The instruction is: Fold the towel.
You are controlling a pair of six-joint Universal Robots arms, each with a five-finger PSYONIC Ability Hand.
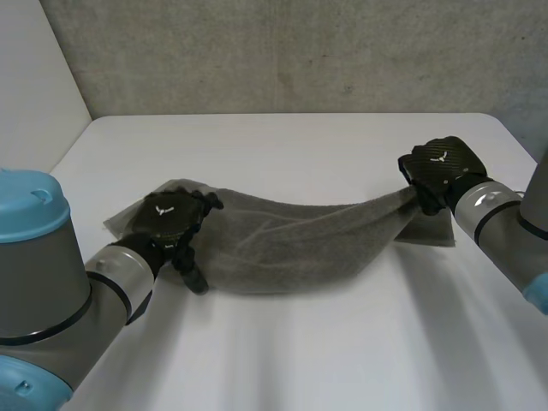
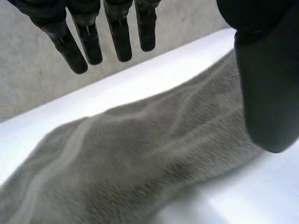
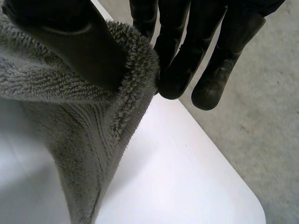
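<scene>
My right hand point(image 1: 441, 167) pinches one end of the grey terry-cloth towel point(image 1: 300, 244) between thumb point(image 3: 70, 37) and fingers point(image 3: 177, 70). It holds that end raised above the flat white table point(image 1: 300, 145), near the table's right edge. From there the cloth sags in a long bunched band down to the tabletop and across to my left hand point(image 1: 169, 218), which sits over the towel's other end (a corner of cloth pokes out beside it, flat on the table). That hand grips nothing: its fingers point(image 2: 119, 39) are straight and spread above the cloth, thumb held apart.
</scene>
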